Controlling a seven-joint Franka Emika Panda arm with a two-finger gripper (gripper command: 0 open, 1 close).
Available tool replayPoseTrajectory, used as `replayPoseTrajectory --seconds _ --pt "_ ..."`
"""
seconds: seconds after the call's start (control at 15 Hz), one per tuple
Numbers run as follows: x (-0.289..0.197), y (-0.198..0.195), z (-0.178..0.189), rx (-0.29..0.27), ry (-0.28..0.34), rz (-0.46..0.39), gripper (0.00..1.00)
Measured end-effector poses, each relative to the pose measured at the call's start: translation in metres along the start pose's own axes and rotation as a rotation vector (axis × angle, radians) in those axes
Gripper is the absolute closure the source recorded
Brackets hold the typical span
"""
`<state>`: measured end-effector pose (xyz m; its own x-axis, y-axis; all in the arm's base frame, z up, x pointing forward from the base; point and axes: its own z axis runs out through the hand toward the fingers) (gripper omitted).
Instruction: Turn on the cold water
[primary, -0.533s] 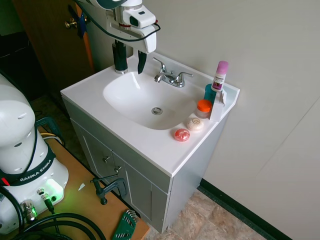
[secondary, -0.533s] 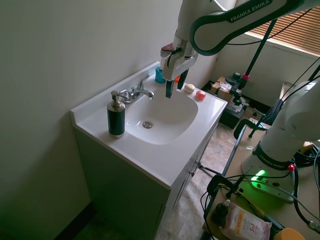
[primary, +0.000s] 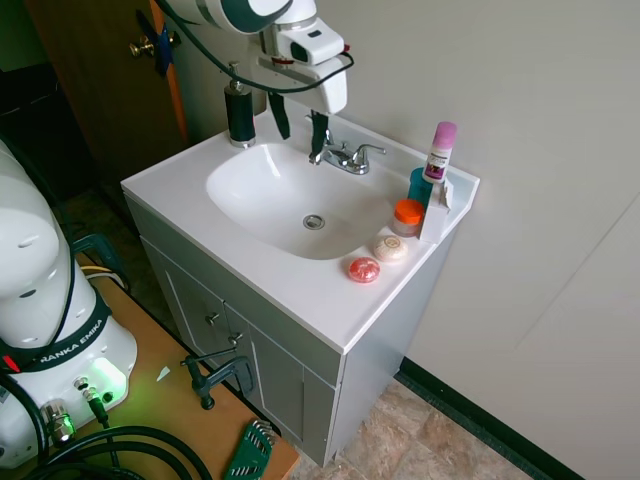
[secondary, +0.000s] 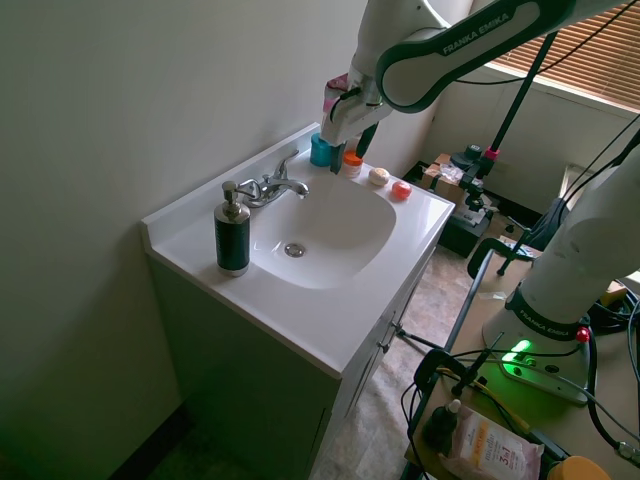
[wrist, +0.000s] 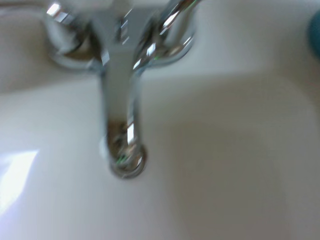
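Bench: white vanity top (primary: 300, 290) with the basin (primary: 290, 195) sunk in it.
Faucet: chrome faucet (primary: 343, 157) at the basin's back rim, near the wall; spout points into the basin, two lever handles splay to either side; no water runs.
Tool: tool (primary: 298, 120) hangs above the faucet's end nearer the black pump bottle (primary: 238, 112), fingers spread apart and empty.
Key relation: the handles lie just below the tool; the far lever (primary: 370, 152) sits across the spout, toward the pink-capped bottle (primary: 439, 150).
Judgement: which lever is cold cannot be told.

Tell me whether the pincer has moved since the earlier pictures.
Yes. In the first exterior view the pincer has shifted from beside the pump bottle toward the faucet, and now hangs right by its near handle.
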<state>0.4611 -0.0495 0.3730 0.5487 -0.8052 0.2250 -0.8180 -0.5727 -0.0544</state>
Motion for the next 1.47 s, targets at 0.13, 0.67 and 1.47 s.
replayPoseTrajectory --seconds 0.13,0.67,1.47 --pt "0.028 -0.016 0.011 0.002 0.103 0.037 0.0" --pt "0.094 -0.065 0.078 0.008 0.27 0.1 0.0" --pt "0.077 -0.095 0.092 0.014 0.261 0.077 0.0"
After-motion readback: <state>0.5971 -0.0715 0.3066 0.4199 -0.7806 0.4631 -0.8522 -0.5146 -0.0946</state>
